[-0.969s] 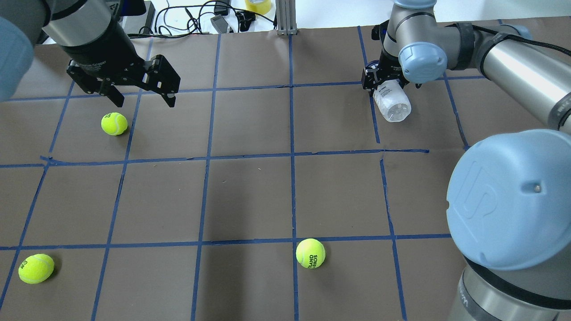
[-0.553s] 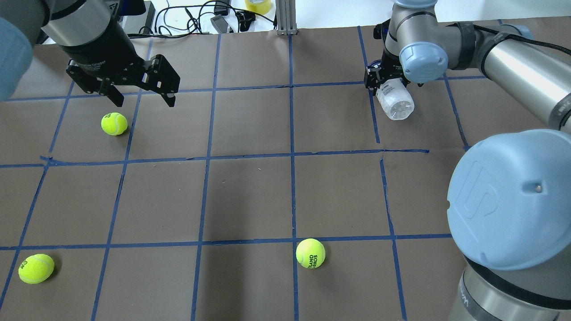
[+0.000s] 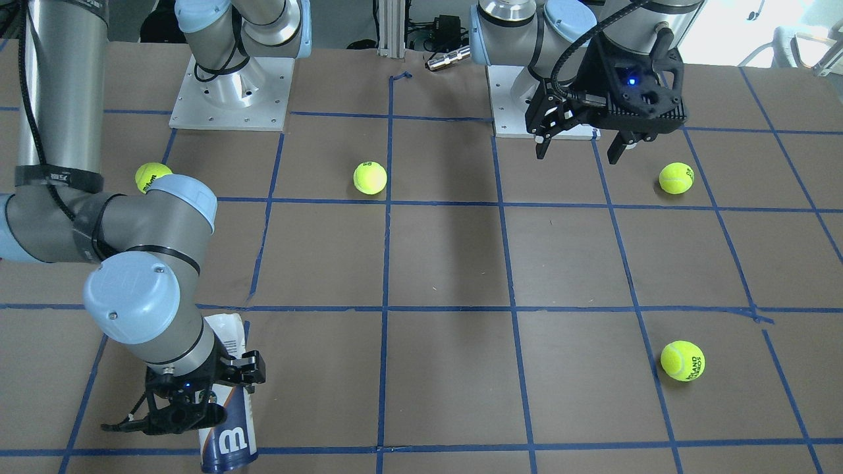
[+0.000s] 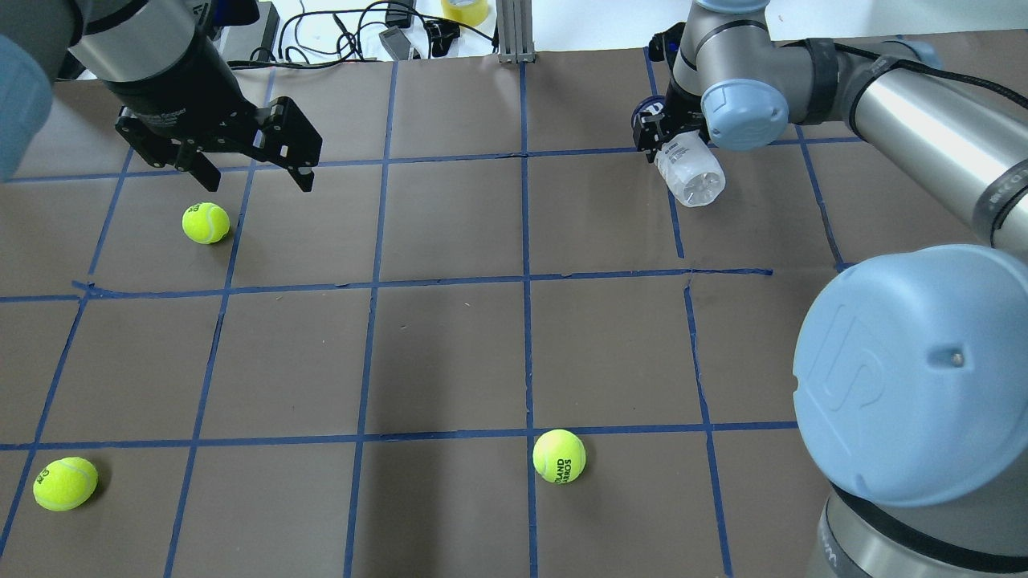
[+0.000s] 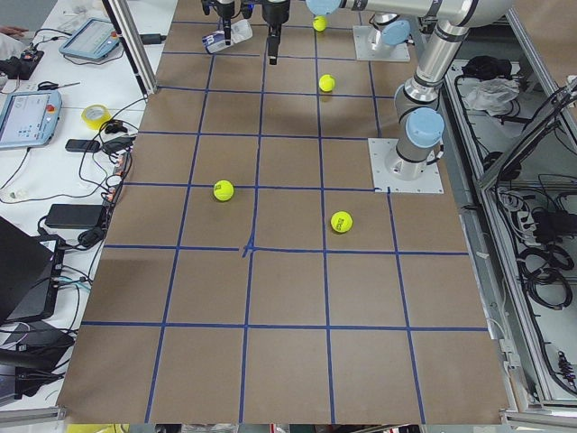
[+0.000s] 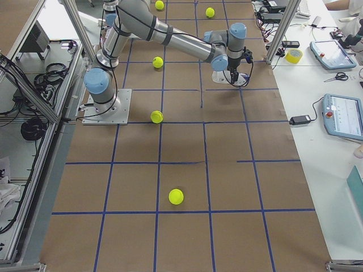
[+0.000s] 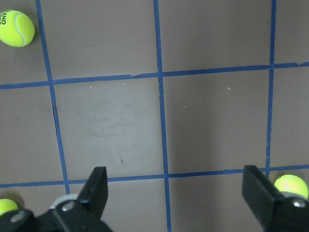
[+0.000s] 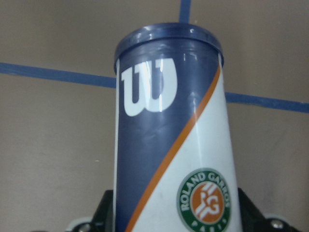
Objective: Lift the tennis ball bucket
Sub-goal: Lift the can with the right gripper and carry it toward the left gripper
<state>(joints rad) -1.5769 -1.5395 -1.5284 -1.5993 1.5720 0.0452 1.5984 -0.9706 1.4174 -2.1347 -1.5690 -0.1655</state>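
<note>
Gripping the slim white and navy cylindrical tennis ball bucket (image 3: 232, 438) around its middle, the right pincer (image 3: 224, 388) is seen closed on it, at the far edge of the brown surface (image 4: 450, 353) on the robot's right. The bucket is held tilted, its navy end with the white "W" pointed away from the wrist. The left pincer (image 4: 257, 181) is held open and empty above the surface, near a yellow-green tennis ball (image 4: 206, 222).
</note>
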